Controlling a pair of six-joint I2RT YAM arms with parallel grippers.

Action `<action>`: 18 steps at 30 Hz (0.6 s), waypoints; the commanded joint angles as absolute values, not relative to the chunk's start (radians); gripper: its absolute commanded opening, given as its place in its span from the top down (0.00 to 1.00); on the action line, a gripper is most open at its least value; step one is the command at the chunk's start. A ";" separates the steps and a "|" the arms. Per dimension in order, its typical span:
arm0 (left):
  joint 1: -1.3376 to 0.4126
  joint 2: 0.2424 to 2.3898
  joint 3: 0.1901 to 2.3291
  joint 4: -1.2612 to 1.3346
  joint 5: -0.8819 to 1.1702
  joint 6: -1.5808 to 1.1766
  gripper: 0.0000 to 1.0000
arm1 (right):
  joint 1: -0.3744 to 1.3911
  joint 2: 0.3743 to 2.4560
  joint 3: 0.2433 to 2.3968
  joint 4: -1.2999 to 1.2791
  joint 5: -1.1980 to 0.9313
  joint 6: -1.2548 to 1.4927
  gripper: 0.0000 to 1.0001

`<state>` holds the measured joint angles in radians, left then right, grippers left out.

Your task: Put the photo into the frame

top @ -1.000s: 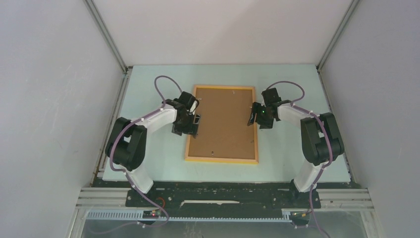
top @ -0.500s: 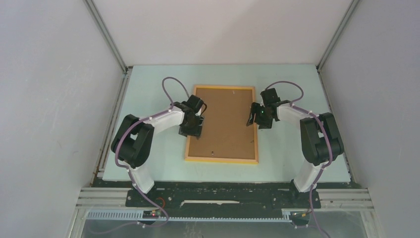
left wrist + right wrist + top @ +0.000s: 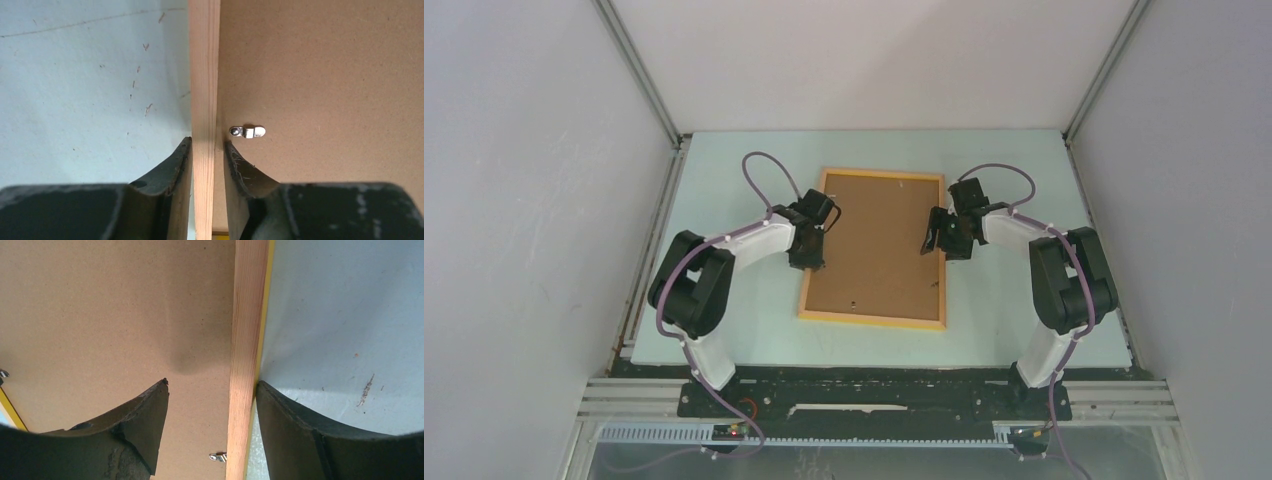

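Note:
The frame [image 3: 871,320] of orange-yellow wood lies flat on the table, back side up, with a brown fibreboard backing [image 3: 879,240] filling it. The photo is hidden. My left gripper [image 3: 810,262] sits at the frame's left rail. In the left wrist view the left gripper [image 3: 206,142] is shut on that rail [image 3: 204,65], one finger on each side. My right gripper [image 3: 936,243] is at the right rail. In the right wrist view the right gripper [image 3: 212,383] is open and straddles the rail [image 3: 248,315], with the outer finger against the rail's outer edge.
Small metal turn clips [image 3: 247,131] [image 3: 218,456] sit on the backing beside each rail. The pale blue table [image 3: 724,180] is walled by grey panels on the left, right and back. Both arm bases stand at the near edge.
My left gripper narrowed around the frame's left rail. The frame shifted slightly to the right. The right arm has not moved.

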<state>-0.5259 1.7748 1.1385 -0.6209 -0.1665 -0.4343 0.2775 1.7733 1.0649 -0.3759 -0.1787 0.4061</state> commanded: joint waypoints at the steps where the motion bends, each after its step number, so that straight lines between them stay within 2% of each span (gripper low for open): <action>1: -0.532 1.803 1.127 -0.477 -0.201 -0.495 0.72 | 0.289 1.783 1.054 -0.368 -0.187 0.392 0.28; 8: -0.531 1.744 1.084 -0.483 -0.158 -0.499 0.53 | 0.293 1.784 1.054 -0.367 -0.189 0.390 0.28; 12: -0.531 1.684 1.077 -0.555 -0.123 -0.584 0.31 | 0.295 1.784 1.053 -0.365 -0.197 0.390 0.28; 14: -0.531 1.666 1.078 -0.577 -0.121 -0.667 0.27 | 0.296 1.783 1.054 -0.365 -0.198 0.390 0.28; 18: -0.531 1.674 1.097 -0.622 -0.095 -0.825 0.26 | 0.297 1.785 1.054 -0.365 -0.198 0.389 0.28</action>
